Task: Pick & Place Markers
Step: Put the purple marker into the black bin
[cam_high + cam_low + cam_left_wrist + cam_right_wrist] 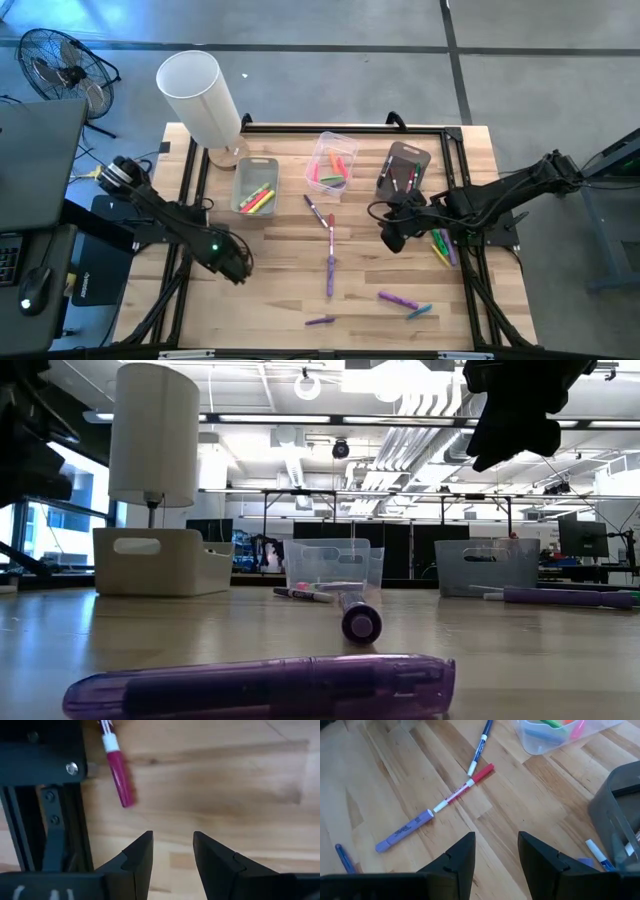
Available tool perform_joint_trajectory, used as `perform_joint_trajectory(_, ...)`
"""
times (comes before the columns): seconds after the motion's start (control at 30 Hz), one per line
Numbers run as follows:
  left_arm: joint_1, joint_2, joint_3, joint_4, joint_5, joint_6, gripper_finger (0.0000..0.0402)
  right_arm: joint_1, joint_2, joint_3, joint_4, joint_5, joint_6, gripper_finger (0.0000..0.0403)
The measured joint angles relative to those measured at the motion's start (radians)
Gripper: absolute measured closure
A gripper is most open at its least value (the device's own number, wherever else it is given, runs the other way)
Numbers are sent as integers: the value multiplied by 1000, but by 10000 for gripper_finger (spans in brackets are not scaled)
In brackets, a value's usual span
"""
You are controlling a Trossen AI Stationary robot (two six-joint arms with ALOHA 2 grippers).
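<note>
Between picks, I'd judge: loose thin capped markers [329, 262] lay mid-table and toward the near edge, others already in the grey, clear and dark plastic bins [333, 162] near the far edge. Left gripper [237, 264] sat low by the table's left edge, fingers parted, empty, a magenta marker [119, 777] just ahead by the black frame rail [42, 765]. Right gripper [392, 238] hovered right of centre, jaws parted, empty. Next move needs lining up over one marker, then closing.
</note>
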Motion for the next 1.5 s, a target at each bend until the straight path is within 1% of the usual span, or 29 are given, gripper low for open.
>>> perform_joint_trajectory(0.1,0,-37,-50,-8,0,-40,266,-1,0,0,-1,16,34,266)
perform_joint_trajectory(0.23,0,-68,-105,0,4,-49,266,-1,0,0,5,27,39,266)
perform_joint_trajectory(0.43,0,-68,-156,1,26,-75,266,-2,0,0,10,57,83,266)
perform_joint_trajectory(0.7,0,-71,-248,96,22,-84,266,-38,0,0,20,53,90,266)
perform_joint_trajectory(0.8,0,-71,-258,96,12,-121,266,-48,0,0,33,49,87,266)
perform_joint_trajectory(1.03,0,-70,-261,100,-23,-121,269,-64,0,0,38,49,74,266)
perform_joint_trajectory(1.1,0,-70,-262,103,-27,-121,280,-64,0,0,38,49,72,266)
perform_joint_trajectory(1.17,0,-69,-262,108,-30,-121,301,-64,0,0,38,48,60,266)
perform_joint_trajectory(1.33,0,-69,-263,127,-31,-103,377,-64,0,0,38,46,50,266)
perform_joint_trajectory(1.37,0,-69,-263,133,-31,-98,384,-64,0,0,38,46,38,266)
perform_joint_trajectory(1.43,1,-69,-264,144,-22,-98,382,-64,0,0,38,46,31,266)
perform_joint_trajectory(1.5,1,-68,-257,146,6,-104,370,-64,0,0,38,46,30,266)
